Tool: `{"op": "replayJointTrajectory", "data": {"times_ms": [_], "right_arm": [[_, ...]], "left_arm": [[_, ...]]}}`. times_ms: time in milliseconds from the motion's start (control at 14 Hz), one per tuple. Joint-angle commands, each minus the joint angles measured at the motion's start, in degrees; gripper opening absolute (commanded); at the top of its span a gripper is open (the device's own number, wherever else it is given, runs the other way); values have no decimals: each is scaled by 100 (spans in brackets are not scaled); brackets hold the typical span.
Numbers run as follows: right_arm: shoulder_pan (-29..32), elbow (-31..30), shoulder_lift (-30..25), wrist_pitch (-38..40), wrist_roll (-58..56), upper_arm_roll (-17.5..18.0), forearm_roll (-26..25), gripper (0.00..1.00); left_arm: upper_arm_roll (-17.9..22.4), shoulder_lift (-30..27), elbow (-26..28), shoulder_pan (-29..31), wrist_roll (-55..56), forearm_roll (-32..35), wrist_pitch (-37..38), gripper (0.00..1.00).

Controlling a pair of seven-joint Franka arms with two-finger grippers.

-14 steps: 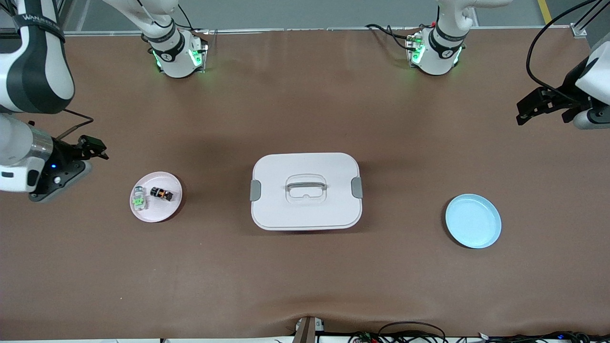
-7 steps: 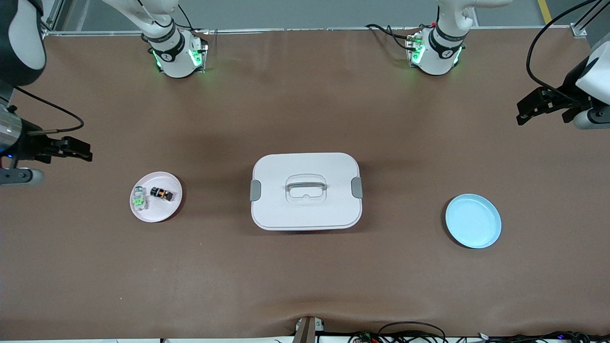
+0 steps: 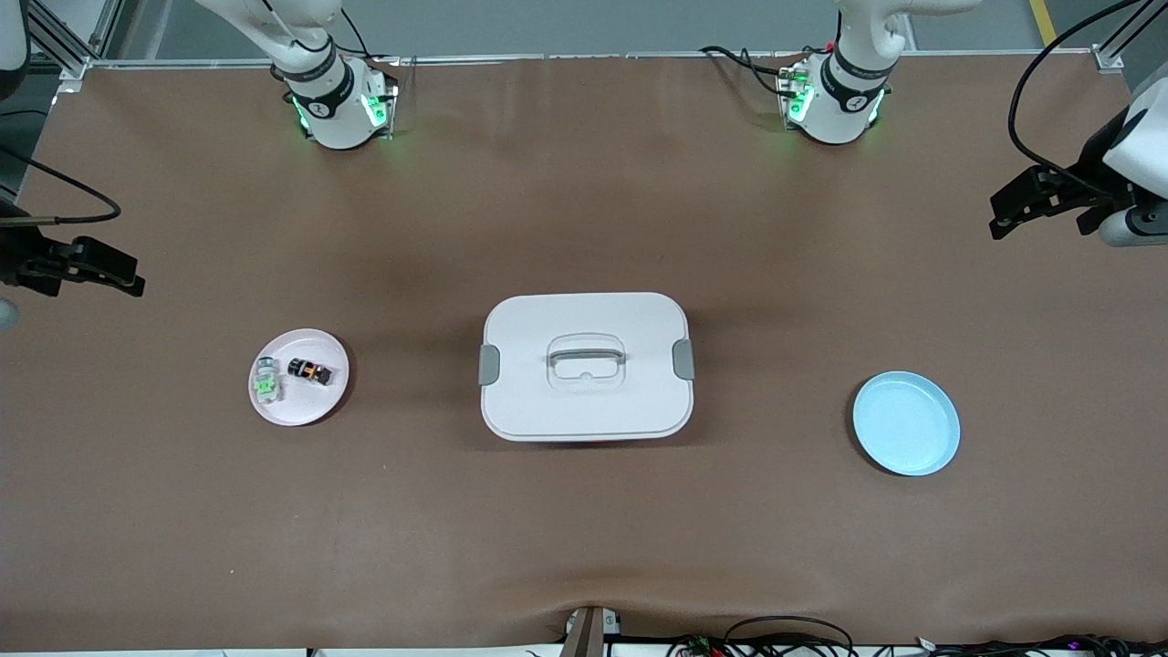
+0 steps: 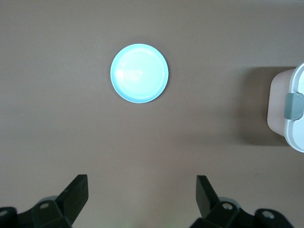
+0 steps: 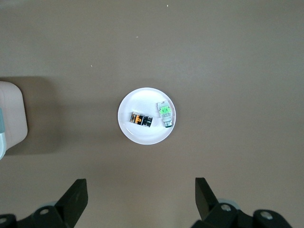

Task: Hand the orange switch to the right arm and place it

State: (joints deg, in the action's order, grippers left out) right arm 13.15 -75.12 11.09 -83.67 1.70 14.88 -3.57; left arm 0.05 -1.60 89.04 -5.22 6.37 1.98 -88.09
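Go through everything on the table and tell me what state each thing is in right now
Orange switch: lying on the pink plate, not held.
Clear green part: on the same plate, beside the switch.
White box: lid on.
Blue plate: empty.
Left gripper: open, holding nothing.
Right gripper: open, holding nothing.

The right claw has lifted higher above the table, away from the pink plate.
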Motion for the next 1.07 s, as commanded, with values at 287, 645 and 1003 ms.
{"op": "replayJointTrajectory", "data": {"times_ms": [287,645,1003], "right_arm": [[100,58,-63,105,40,-29,111,100],[239,50,-168,324,128,-126,548,100],[-706,-11,-317,509,392,-1627,1184,100]], "left_arm": [[13,-121,52,-32,-57,-101,11,100],[4,-174,60,-32,-31,-101,29,100],[13,-218,60,-32,-31,-101,82,100]]}}
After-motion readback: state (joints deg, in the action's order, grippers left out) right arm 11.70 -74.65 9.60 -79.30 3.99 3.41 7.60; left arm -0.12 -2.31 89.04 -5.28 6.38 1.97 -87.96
